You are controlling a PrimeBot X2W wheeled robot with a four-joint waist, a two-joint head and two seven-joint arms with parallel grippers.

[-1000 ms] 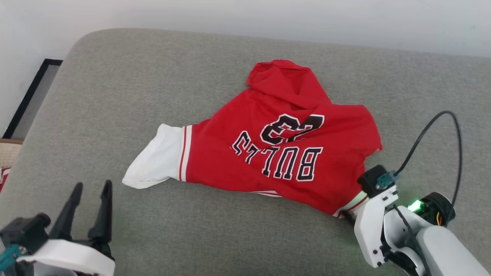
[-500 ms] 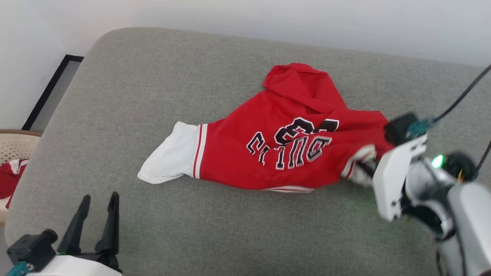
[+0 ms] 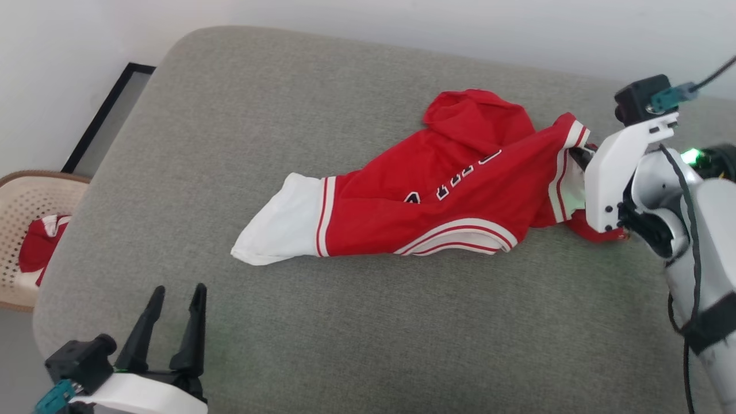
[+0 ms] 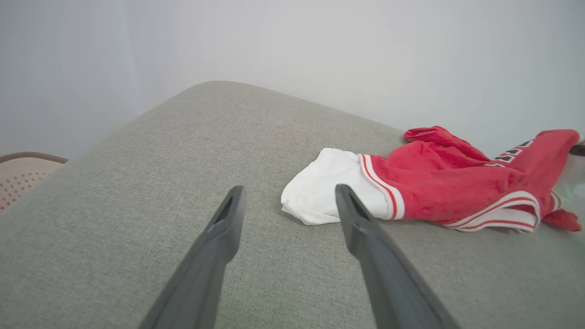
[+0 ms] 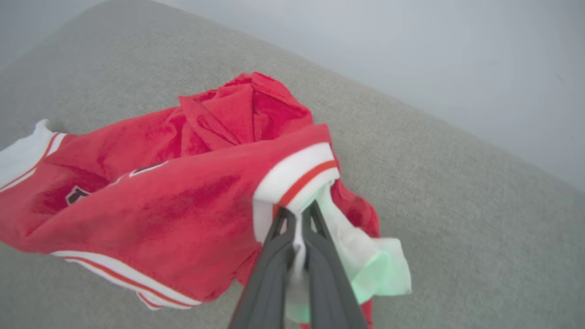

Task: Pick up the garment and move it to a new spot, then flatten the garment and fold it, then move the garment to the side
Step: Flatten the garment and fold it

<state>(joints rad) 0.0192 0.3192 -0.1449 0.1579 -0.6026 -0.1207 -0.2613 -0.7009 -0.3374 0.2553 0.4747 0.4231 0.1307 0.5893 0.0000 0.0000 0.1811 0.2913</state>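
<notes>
Since the garment is limp, it sags from the right tool pinching its striped trim; the spread left tool could take the sleeve ahead

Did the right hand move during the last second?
Yes. The right hand, shut on the shirt, moved up and away, closer to the back edge of the cushion.

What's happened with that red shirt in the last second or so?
The right hand, shut on the striped edge of the garment, has lifted that side up and away, so the shirt tents and its lettering folds mostly out of sight. The white sleeve still lies on the grey cushion, and the left hand stays open, holding nothing. The camera itself has also turned.
</notes>
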